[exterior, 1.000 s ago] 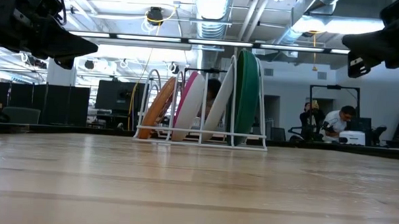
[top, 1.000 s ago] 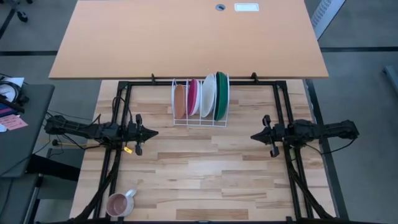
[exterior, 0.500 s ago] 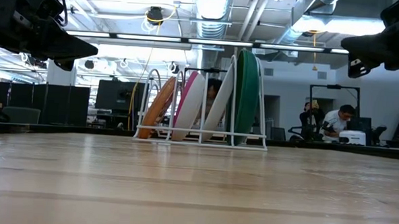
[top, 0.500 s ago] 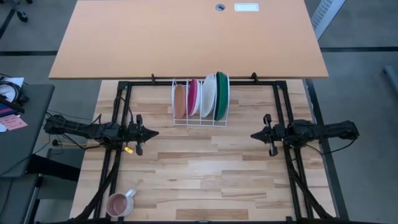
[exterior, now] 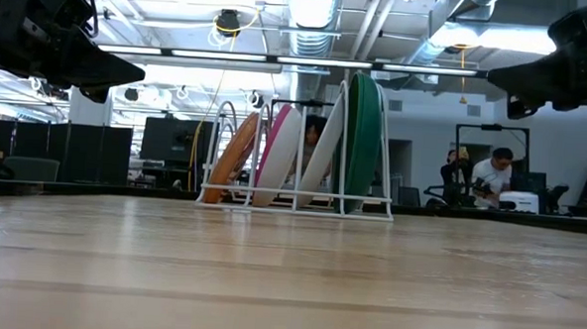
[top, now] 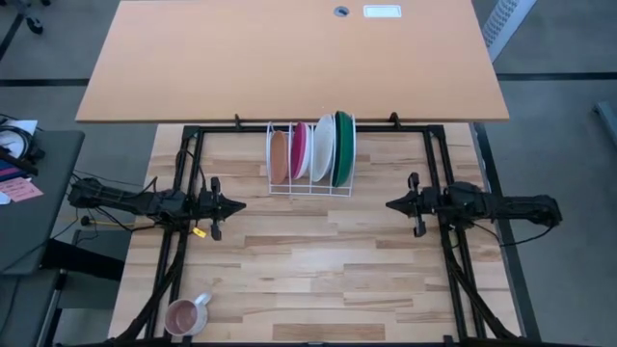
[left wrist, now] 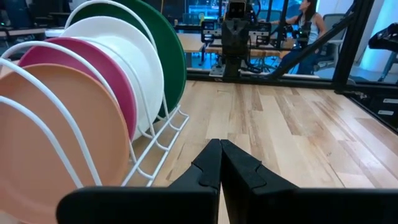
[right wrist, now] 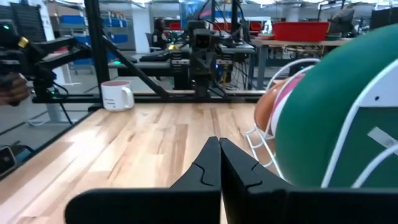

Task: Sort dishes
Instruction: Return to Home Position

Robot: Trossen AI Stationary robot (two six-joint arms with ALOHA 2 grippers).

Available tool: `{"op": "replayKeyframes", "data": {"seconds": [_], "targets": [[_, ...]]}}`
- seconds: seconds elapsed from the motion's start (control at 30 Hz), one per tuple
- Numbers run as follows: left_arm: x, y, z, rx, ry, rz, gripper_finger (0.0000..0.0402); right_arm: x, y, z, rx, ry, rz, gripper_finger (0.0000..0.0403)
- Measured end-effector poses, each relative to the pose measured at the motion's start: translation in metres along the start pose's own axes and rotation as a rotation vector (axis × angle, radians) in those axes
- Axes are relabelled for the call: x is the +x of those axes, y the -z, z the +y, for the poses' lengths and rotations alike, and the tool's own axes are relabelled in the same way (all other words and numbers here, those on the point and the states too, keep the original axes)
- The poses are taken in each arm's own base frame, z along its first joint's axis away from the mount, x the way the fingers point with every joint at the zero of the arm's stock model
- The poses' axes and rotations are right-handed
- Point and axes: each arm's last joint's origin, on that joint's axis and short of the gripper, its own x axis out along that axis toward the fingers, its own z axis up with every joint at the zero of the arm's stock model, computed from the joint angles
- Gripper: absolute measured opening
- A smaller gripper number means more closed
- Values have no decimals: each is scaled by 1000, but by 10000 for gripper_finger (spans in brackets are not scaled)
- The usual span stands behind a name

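Observation:
Several dishes stand on edge in a white wire rack (top: 310, 185) at the table's far middle: an orange-brown plate (top: 279, 157), a magenta plate (top: 299, 150), a white plate (top: 323, 147) and a dark green plate (top: 343, 148). Each leans in its slot against the rack's wires, as the low view shows (exterior: 299, 145). My left gripper (top: 241, 205) hovers shut at the table's left, pointing level toward the middle. My right gripper (top: 389, 205) hovers shut at the right, facing it. Neither touches anything.
A small white mug (top: 186, 315) stands at the table's near left corner. A larger orange tabletop (top: 289, 58) lies beyond the far edge. Bare wood (top: 318, 251) stretches between the two grippers and toward the near edge. People sit in the room behind (exterior: 491, 178).
My right arm has swung slightly, so its shut gripper now points straight across the table toward the left gripper and sits a little nearer the table's middle. The plates and the left gripper have kept still.

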Motion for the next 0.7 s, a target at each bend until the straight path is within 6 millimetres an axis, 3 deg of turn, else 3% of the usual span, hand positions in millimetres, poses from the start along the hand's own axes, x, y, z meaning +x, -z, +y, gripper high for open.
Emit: {"op": "replayKeyframes", "data": {"seconds": [0.33, 0.7], "targets": [[0, -1, 1, 16, -19, -11, 0, 1, 2, 0, 73, 5, 25, 0], [-10, -12, 3, 48, 6, -148, 0, 1, 2, 0, 73, 4, 26, 0]]}}
